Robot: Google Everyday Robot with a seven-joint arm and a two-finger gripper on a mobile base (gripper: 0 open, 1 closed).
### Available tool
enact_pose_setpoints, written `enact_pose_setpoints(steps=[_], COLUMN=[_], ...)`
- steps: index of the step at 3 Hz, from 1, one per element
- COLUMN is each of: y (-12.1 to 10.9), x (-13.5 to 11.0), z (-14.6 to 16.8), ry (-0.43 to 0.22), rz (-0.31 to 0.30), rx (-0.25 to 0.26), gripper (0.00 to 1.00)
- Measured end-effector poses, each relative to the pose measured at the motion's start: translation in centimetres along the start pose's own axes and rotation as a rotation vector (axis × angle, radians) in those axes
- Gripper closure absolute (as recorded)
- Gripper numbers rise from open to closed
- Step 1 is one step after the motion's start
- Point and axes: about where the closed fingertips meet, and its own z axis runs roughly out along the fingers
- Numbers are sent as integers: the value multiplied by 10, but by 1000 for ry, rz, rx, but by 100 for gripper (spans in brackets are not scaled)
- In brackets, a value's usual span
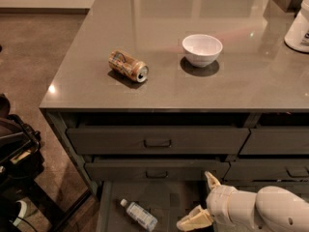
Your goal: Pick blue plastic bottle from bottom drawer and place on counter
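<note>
The task is barely begun. The blue plastic bottle [140, 215] lies on its side on the floor of the open bottom drawer [179, 195], cap toward 10 o'clock, ungrasped. The tool [203, 201] hangs over the drawer at about 3 o'clock from the bottle, near but apart from it, its two fingers spread wide and empty. Left to do, by my reading: close on the bottle, lift it out, and set it on the tabletop [91, 83], where a soda can [128, 65] and white bowl [202, 49] sit.
</note>
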Motion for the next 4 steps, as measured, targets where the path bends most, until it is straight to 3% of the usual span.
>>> enact_pose_setpoints(steps=[1,3,4], y=[15,-5,8], x=[17,36,57], z=[20,125,148], ry=[-4,-95,-100], rz=[72,39,102], rx=[9,107,90], gripper=[0,0,0])
